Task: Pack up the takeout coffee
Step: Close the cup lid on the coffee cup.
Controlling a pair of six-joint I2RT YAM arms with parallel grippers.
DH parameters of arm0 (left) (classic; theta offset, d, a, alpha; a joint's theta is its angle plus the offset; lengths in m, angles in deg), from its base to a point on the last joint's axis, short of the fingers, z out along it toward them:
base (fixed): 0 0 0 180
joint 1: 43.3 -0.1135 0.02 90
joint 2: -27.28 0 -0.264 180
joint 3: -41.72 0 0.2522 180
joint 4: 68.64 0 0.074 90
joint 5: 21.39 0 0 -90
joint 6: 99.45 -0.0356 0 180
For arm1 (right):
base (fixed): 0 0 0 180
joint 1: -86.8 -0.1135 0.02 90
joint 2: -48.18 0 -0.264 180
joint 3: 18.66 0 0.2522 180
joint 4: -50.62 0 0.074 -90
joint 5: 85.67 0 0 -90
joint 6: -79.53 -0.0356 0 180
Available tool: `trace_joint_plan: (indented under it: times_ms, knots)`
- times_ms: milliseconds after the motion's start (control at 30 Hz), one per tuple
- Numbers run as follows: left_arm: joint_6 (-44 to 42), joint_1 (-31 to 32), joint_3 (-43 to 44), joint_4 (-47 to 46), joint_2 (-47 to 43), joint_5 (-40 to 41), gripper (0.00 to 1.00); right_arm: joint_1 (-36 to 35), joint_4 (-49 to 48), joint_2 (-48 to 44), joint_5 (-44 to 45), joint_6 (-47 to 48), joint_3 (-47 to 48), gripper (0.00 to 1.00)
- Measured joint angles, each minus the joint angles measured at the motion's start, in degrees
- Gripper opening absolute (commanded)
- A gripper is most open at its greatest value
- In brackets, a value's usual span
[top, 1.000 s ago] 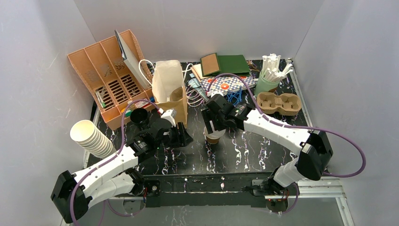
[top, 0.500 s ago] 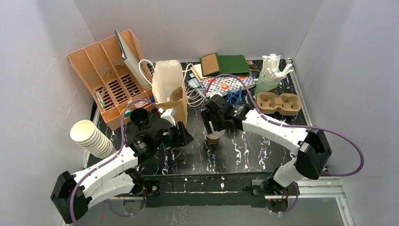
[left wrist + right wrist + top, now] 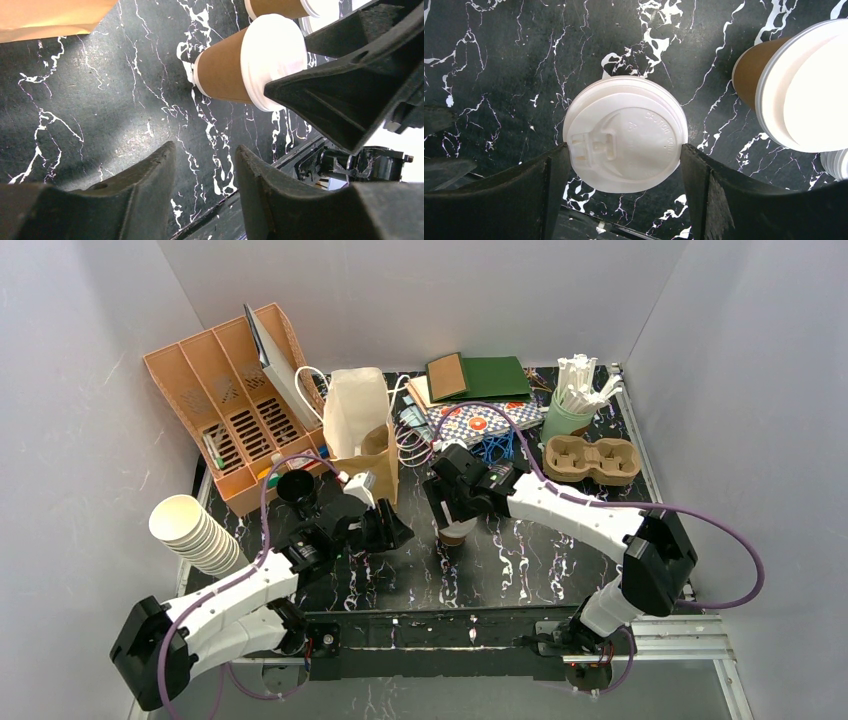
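A takeout coffee cup (image 3: 455, 533), tan with a white lid (image 3: 625, 134), stands upright mid-table. My right gripper (image 3: 625, 150) hangs over it, one finger on each side of the lid, not yet shut on it. In the left wrist view the same cup (image 3: 225, 70) appears with the right gripper's black finger (image 3: 330, 95) against its lid. A second lidded tan cup (image 3: 796, 82) stands just beside it, also visible as the second cup (image 3: 277, 7) from the left wrist. My left gripper (image 3: 205, 147) hovers to the left of the cup, low over the black marble table (image 3: 100, 100), open with nothing between its jaws.
A brown paper bag (image 3: 370, 455) stands upright behind the left gripper (image 3: 393, 532). A cardboard cup carrier (image 3: 590, 460) lies at the right. A black cup (image 3: 295, 487), a tilted stack of cream cups (image 3: 195, 530), an orange organizer (image 3: 230, 405) and a green cup of stirrers (image 3: 570, 405) ring the table.
The left gripper's jaws have narrowed a little. The right arm has come down slightly over the cup, and the cup stays in place.
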Motion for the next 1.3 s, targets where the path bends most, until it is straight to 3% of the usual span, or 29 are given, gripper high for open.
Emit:
trace_joint_plan:
  times_ms: [467,1300]
  knots:
    - [0.5,0.0,-1.1,-8.6,6.3,-0.3,0.38,-1.0,0.2,1.6,1.5,0.0,1.0,0.84]
    - [0.7,0.0,-1.9,-12.6,8.0,-0.9,0.37,-2.3,-2.1,2.0,4.9,-0.7,-0.1,0.81]
